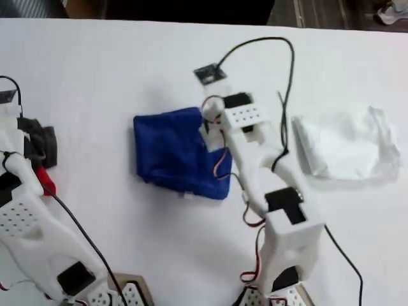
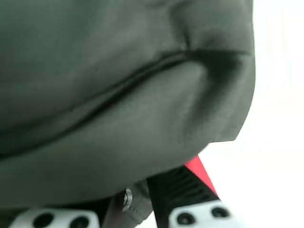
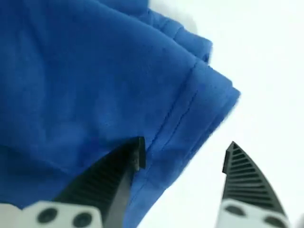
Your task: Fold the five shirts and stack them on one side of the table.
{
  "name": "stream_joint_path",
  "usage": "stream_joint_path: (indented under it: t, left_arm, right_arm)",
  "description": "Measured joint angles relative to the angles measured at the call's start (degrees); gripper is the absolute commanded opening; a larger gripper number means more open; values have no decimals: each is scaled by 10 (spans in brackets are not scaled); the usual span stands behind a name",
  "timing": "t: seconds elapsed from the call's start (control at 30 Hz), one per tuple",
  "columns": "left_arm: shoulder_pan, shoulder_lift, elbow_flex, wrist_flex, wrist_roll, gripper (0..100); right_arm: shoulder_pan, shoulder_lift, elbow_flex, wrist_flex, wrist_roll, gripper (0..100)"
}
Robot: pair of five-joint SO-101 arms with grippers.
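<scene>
**Step in hand:** folding the blue shirt [image 1: 178,153]. It lies in a rough, partly folded rectangle at the middle of the surface [image 1: 127,57].

**Right arm:** the right pincer [image 3: 186,149] stands at the blue shirt's hemmed corner, on the edge turned toward the white garment [image 1: 347,143]. Its jaws are set wide. One jaw rests on the blue fabric just inside the hem, and the other hangs over bare surface just beyond the edge. No fabric is clamped.

**Left arm:** the left pincer [image 2: 147,197] is well apart from the blue shirt, on the side away from the white garment. A dark shirt [image 2: 118,95] lies close against it and covers it, so its state cannot be told.

**Next move, as judged:**
1. Lower the right pincer until the hem passes between the jaws.
2. Close on the corner.
3. Lift the corner and carry it across the blue shirt.

Grip every layer at the corner, because taking a single layer would probably open the fold.
</scene>
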Motion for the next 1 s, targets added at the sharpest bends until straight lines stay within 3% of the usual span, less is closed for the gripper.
stream_joint_path:
  t: [0.37, 0.7, 0.83, 1.0]
  left_arm:
    - [0, 0, 0, 0, 0, 27]
    - [0, 1, -11, 3, 0, 27]
    - [2, 2, -25, 3, 0, 27]
    - [9, 3, -28, 3, 0, 27]
  right_arm:
    - [7, 110, -156, 18, 1, 276]
    - [41, 114, -342, 218, 1, 277]
    - [36, 116, -338, 256, 1, 279]
    - [5, 115, -279, 217, 0, 279]
